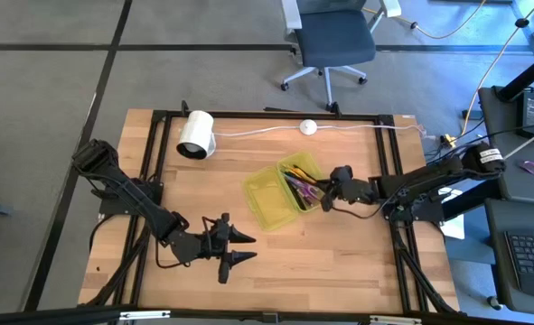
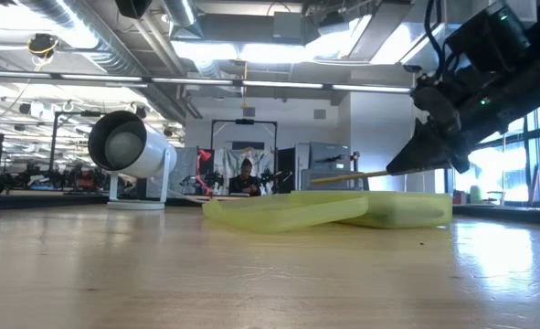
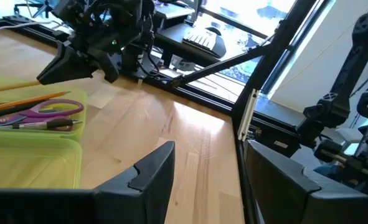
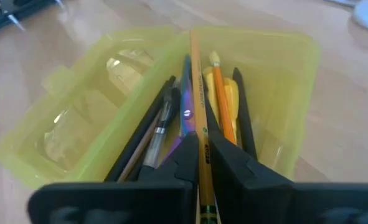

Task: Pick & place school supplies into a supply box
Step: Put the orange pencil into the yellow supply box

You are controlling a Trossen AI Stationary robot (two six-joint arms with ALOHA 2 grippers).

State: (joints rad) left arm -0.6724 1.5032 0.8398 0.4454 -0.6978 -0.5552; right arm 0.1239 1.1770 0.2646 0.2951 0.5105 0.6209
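**Pencil pinched over the box on a bare wooden counter**

Near the front edge of the pale wood counter [image 1: 339,262], left of the middle, the left pincer [image 1: 241,248] hovers with its fingers spread and nothing between them. Around it the planks lie bare, framed by black rails.

At the middle of the counter sits the yellow-green box [image 1: 271,199], its lid laid open beside it. One half holds scissors [image 3: 50,111], pens [image 4: 162,124] and an orange pencil [image 4: 222,106]. The right pincer [image 4: 203,168] reaches in from the right edge, clenched on a wooden pencil [image 4: 196,81] whose far end slants out over the box.

Toward the back edge a white lamp [image 1: 195,134] stands at the left and a white puck [image 1: 308,127] lies near the middle, joined by a cable.

Beyond the counter: grey floor, an office chair [image 1: 334,41], and a desk with a keyboard [image 1: 530,253] at the right. The low view shows a ceiling with ducts and strip lights, and a seated person [image 2: 245,179] far off.
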